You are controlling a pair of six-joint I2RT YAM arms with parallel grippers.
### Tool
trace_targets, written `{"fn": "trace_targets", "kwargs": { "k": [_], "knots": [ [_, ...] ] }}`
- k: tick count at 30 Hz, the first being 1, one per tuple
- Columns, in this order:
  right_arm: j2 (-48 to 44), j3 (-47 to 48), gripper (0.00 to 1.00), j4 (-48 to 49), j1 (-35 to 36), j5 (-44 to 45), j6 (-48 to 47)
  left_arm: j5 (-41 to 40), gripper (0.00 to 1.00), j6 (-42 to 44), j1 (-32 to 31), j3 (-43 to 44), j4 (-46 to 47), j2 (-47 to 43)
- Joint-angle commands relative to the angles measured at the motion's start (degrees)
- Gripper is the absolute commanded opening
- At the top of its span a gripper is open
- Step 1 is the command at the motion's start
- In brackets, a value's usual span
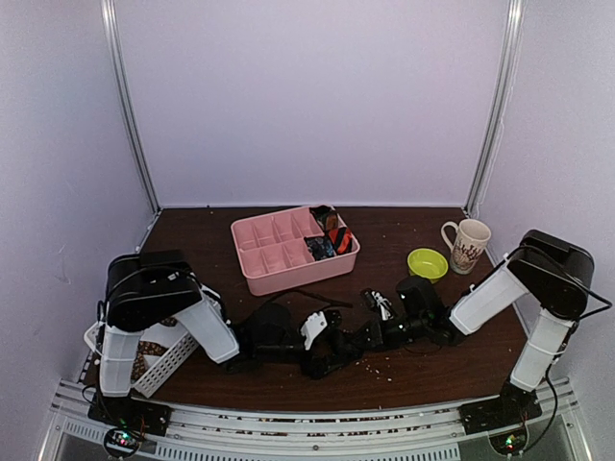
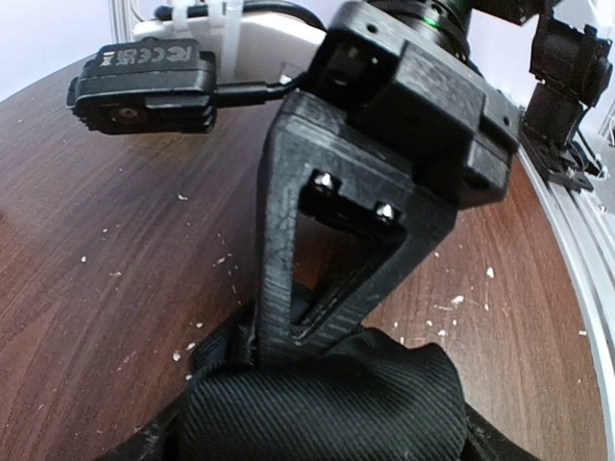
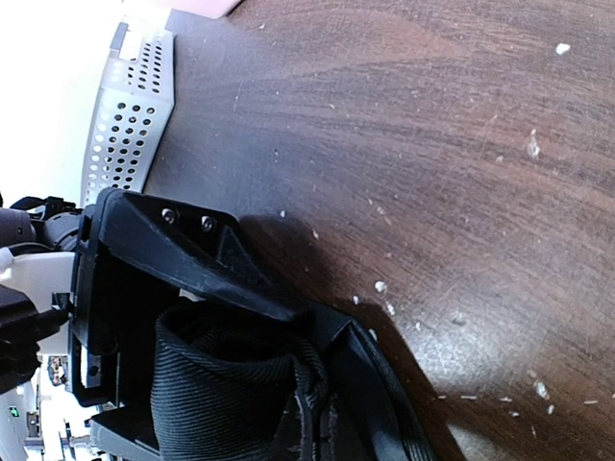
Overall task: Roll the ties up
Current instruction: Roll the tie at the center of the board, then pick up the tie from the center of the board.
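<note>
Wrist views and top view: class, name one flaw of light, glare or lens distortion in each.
Left wrist: the black tie shows sharp weave, but the table edge bows, wide-lens distortion. Right wrist: pale glare on the wood lower right; upper left blown white. Top external: the tie is lost against the dark table.

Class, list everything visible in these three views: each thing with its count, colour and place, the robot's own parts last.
divider tray: one, pink, back centre of table
rolled ties: at least two, dark and orange-striped, tray's right compartments
black tie: one, partly coiled, between the grippers
bowl: one, lime green, right of tray
mug: one, white patterned, beside bowl
basket: one, white perforated, near left corner
table: one, dark brown, crumb-speckled
left gripper: one, black, around the coil
right gripper: one, black, against the tie
</note>
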Motion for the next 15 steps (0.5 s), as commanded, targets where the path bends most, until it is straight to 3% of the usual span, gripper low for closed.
{"fn": "trace_targets", "kwargs": {
  "k": [1,8,12,15],
  "knots": [
    [1.2,-1.3,0.00,-9.3,0.9,4.7,-0.7,-1.2,0.77,-3.3,-0.3,1.5,3.8,0.4],
    [-1.0,1.0,0.00,-16.1,3.4,8.1,-2.9,-1.5,0.66,-1.8,-0.3,4.7,-5.5,-0.4],
    [-2.2,1.4,0.00,-17.6,3.6,7.9,-3.2,-0.6,0.43,1.7,-0.3,3.5,-8.7,-0.7],
    [-4.7,1.2,0.03,-19.0,3.0,7.3,-3.2,0.4,0.33,5.2,-0.3,1.9,-12.5,-0.7]
  ]
}}
